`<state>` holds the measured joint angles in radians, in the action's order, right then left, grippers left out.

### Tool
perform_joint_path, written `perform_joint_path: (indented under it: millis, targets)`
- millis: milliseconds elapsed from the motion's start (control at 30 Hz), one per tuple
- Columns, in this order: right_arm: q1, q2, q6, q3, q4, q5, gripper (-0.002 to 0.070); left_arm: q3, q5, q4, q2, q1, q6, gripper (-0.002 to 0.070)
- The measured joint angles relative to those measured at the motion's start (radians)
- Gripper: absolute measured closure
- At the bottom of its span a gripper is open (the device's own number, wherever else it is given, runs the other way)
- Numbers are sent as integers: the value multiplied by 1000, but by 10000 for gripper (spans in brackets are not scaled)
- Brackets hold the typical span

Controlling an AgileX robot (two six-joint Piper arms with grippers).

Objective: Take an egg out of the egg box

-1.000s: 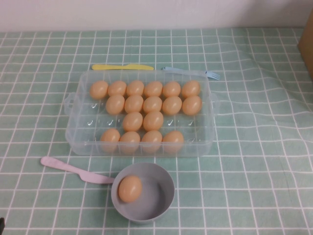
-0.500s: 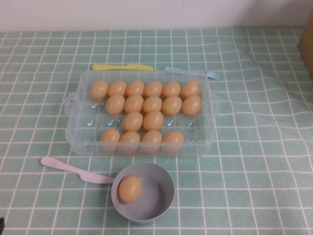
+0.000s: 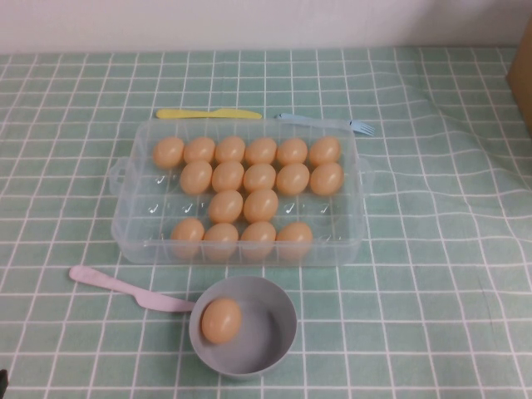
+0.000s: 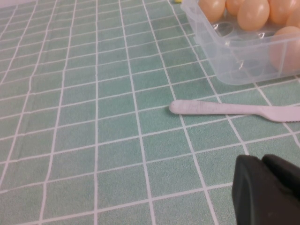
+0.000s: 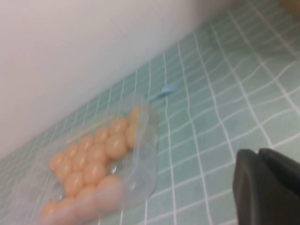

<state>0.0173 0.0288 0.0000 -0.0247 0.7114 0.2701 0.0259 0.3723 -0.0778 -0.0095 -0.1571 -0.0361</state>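
Note:
The clear plastic egg box [image 3: 359, 208] sits mid-table holding several tan-orange eggs [image 3: 259, 177]. One more egg [image 3: 220, 320] lies in the round grey bowl [image 3: 278, 332] in front of the box. Only the tip of my left gripper shows in the high view. My left gripper [image 4: 262, 160] is shut and empty, low over the tablecloth, near the pink knife [image 4: 220, 108] and the box's corner [image 4: 234, 51]. My right gripper [image 5: 259, 153] is shut and empty, off to the box's [image 5: 145, 140] right side, well apart from it.
A pink plastic knife [image 3: 116, 287] lies left of the bowl. A yellow knife [image 3: 208, 114] and a blue fork [image 3: 332, 122] lie behind the box. A brown carton [image 3: 522, 75] stands at the far right edge. The tablecloth is wrinkled to the right.

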Motion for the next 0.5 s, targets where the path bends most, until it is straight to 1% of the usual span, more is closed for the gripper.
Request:
perform_joint_path:
  millis: [167, 300, 500]
  targets:
    - [0, 193, 0, -160, -6, 218, 694, 0, 0, 0, 0, 0, 0, 679]
    - [0, 382, 0, -286, -72, 393, 694, 0, 0, 0, 0, 0, 0, 679]
    - [0, 651, 0, -494, -194, 561, 694, 0, 0, 0, 0, 0, 0, 680]
